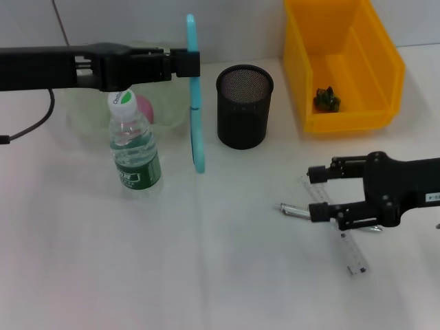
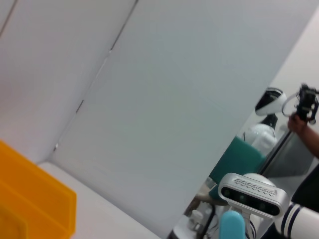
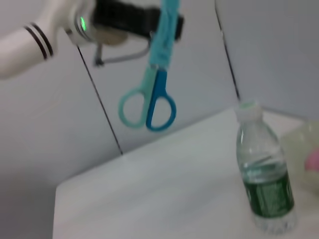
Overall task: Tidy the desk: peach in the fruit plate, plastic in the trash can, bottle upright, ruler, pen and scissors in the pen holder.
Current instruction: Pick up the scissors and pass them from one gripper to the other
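Head view: left gripper clamped on hanging scissors — may miss pen holder, tip bottle; right gripper open, empty.

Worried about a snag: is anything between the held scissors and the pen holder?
Nothing visible. The left gripper holds the scissors hanging just left of the pen holder; only bare table separates them. The bottle stands on the far side.

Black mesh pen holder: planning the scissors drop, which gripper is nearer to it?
Left. The left gripper, holding the blue scissors, hangs just beside the black mesh pen holder; the right gripper sits farther, over the ruler.
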`<state>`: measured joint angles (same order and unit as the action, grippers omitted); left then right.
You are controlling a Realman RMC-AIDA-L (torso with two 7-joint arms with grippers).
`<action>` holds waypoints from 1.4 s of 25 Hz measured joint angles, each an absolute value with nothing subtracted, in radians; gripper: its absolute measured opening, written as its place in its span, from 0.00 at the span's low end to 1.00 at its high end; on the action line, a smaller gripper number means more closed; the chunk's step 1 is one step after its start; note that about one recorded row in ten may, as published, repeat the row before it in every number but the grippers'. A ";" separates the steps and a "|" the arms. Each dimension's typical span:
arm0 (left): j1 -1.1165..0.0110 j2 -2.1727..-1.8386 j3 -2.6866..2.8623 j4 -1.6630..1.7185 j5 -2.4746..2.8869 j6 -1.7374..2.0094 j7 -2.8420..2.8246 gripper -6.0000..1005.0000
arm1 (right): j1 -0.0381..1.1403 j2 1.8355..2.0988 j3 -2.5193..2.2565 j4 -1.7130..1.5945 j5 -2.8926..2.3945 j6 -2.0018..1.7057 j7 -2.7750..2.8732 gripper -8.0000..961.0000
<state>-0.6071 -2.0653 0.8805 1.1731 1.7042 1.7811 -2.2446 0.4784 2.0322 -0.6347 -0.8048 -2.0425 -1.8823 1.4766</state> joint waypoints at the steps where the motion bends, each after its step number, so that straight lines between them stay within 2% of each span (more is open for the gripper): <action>1: -0.607 -2.065 0.884 1.167 1.705 1.779 -2.296 0.23 | 0.469 2.033 -0.632 -0.805 -2.026 -1.885 1.463 0.67; 6: -0.609 -2.062 0.884 1.136 1.711 1.781 -2.426 0.24 | 0.431 2.048 -0.603 -0.809 -1.982 -1.872 1.389 0.66; 8: -0.601 -2.056 0.884 1.128 1.713 1.790 -2.481 0.24 | 0.424 2.061 -0.564 -0.806 -1.977 -1.856 1.339 0.66; 9: -0.600 -2.045 0.884 1.098 1.714 1.796 -2.503 0.24 | 0.422 2.077 -0.510 -0.789 -1.964 -1.835 1.266 0.66; 11: -0.601 -2.037 0.884 1.076 1.714 1.799 -2.508 0.24 | 0.421 2.082 -0.485 -0.772 -1.948 -1.822 1.223 0.66; 13: -0.624 -1.994 0.877 0.949 1.714 1.800 -2.512 0.24 | 0.421 2.082 -0.468 -0.711 -1.888 -1.790 1.123 0.66; 17: -0.646 -1.961 0.872 0.843 1.715 1.789 -2.511 0.24 | 0.422 2.081 -0.473 -0.579 -1.753 -1.740 0.822 0.66; 26: -0.701 -1.958 0.876 0.802 1.786 1.801 -2.601 0.25 | 0.485 2.081 -0.483 -0.429 -1.685 -1.700 0.293 0.66; 33: -0.705 -1.978 0.837 0.767 1.779 1.800 -2.685 0.25 | 0.495 2.082 -0.479 -0.357 -1.684 -1.773 -0.092 0.66; 35: -0.710 -1.978 0.832 0.750 1.779 1.799 -2.699 0.25 | 0.498 2.076 -0.479 -0.313 -1.683 -1.790 -0.218 0.66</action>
<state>-0.7095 -1.9781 0.8323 0.7496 1.7789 1.7985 -2.6993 0.4981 2.0757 -0.4786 -0.3132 -1.6835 -1.7901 -0.2180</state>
